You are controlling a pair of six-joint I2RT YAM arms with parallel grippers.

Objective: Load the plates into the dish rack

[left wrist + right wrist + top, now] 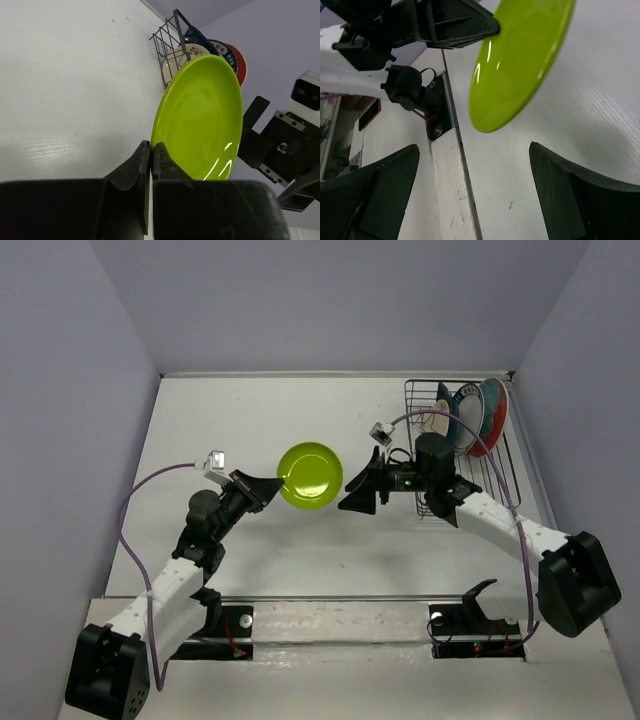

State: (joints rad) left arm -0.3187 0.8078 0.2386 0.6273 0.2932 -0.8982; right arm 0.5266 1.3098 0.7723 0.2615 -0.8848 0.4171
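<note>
Left jaws: fully closed, pinching the near rim of the green plate [310, 475] [205, 120] [520, 65]. Plate held tilted, raised off the surface [250, 420], mid-surface between the two arms.

Right jaws: spread wide, holding nothing, facing the plate's opposite rim from just beside it; no contact seen.

Rack [500, 455] [167, 42]: far right corner of the surface, behind the right arm. Four plates stand on edge in it: cream [435, 425], teal [445, 400], navy-rimmed white [468, 415], red floral [493, 415]. The green plate is well apart from the rack.
</note>
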